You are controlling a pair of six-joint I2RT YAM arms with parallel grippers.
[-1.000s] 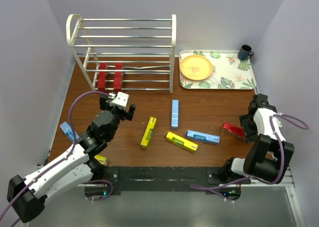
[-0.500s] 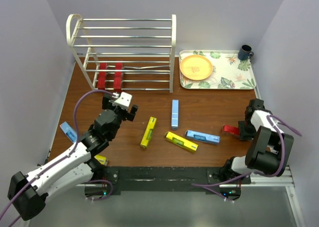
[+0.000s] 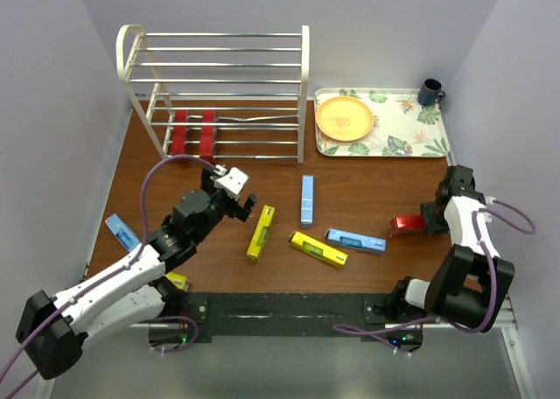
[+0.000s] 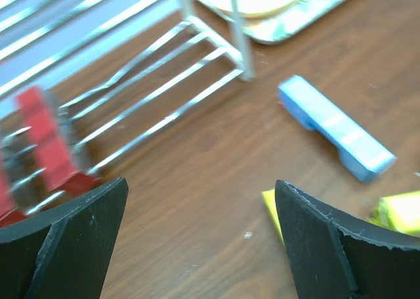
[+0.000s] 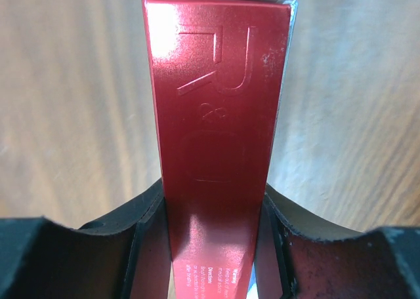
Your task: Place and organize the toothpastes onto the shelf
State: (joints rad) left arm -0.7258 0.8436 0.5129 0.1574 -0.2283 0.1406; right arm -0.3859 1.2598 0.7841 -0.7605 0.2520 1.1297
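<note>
The white wire shelf (image 3: 219, 93) stands at the back left, with two red toothpastes (image 3: 179, 135) (image 3: 208, 132) on its bottom tier. My right gripper (image 3: 427, 221) is shut on a third red carton (image 3: 409, 223) at the table's right side. In the right wrist view this carton (image 5: 220, 141) fills the gap between the fingers (image 5: 141, 214). My left gripper (image 3: 238, 198) hangs open just left of a yellow carton (image 3: 260, 233). That carton's end (image 4: 272, 210) shows by the right finger (image 4: 321, 246). Another yellow carton (image 3: 318, 249) and two light blue ones (image 3: 307, 200) (image 3: 356, 240) lie mid-table.
A floral tray (image 3: 424, 136) holding an orange plate (image 3: 344, 118) sits at the back right, with a dark mug (image 3: 430, 92) at its corner. A light blue carton (image 3: 121, 232) lies by the left edge. A yellow one (image 3: 178, 282) is partly hidden under the left arm.
My right gripper has shut on the red carton and turned it a little. My left gripper, still open, has moved right towards the yellow carton.
</note>
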